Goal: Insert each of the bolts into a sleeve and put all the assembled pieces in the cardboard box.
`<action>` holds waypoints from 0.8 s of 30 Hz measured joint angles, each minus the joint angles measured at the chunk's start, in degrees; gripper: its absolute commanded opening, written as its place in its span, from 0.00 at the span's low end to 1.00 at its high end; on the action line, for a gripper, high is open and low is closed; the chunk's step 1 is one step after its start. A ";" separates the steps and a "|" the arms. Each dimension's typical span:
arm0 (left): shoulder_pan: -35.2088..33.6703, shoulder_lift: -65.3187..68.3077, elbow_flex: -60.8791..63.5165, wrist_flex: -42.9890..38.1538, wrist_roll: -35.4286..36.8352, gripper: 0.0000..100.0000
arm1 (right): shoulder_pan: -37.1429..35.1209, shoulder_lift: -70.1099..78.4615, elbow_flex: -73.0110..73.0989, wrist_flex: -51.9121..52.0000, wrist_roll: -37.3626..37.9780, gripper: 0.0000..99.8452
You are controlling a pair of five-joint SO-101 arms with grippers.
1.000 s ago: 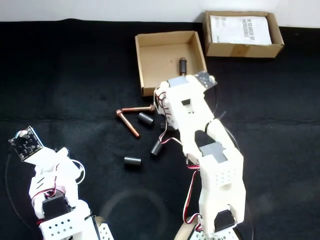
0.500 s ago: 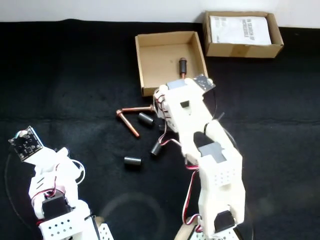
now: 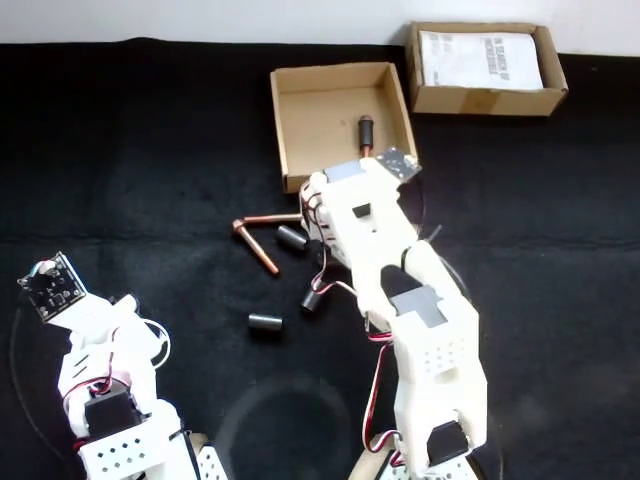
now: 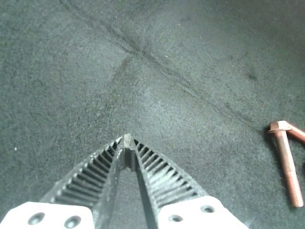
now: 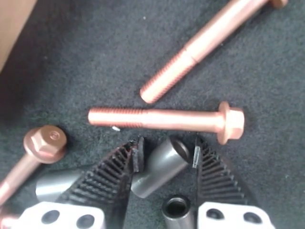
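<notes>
Right hand (image 5: 167,150) open, dark sleeve (image 5: 157,169) lying tilted between fingers, bolt (image 5: 167,118) just beyond tips.

Black felt-covered table (image 3: 120,150) has loose copper-coloured metal bolts (image 3: 258,249) and short dark cylindrical metal sleeves (image 3: 265,323) scattered mid-table. There's also an open brown cardboard box (image 3: 320,115) further back, with a second brown cardboard box (image 3: 485,100) just beside it.
</notes>
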 measured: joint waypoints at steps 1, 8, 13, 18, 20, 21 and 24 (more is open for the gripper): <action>0.00 0.00 0.00 0.00 0.00 0.01 | -0.35 0.09 0.00 0.00 0.09 0.15; 0.00 0.00 0.00 0.00 0.00 0.01 | -1.05 0.18 0.70 0.62 0.18 0.04; 0.00 0.00 0.00 0.00 0.00 0.01 | -1.05 0.62 0.00 0.70 0.70 0.01; 0.00 0.00 0.00 0.00 0.00 0.01 | -1.05 1.41 -3.08 2.02 2.73 0.01; 0.00 0.00 0.00 0.00 0.00 0.01 | -1.05 2.02 -6.33 3.96 2.99 0.01; 0.00 0.00 0.00 0.00 0.00 0.01 | -1.14 2.20 -8.70 4.66 3.25 0.01; 0.00 0.00 0.00 0.00 0.00 0.01 | -1.58 2.20 -17.14 7.91 6.42 0.01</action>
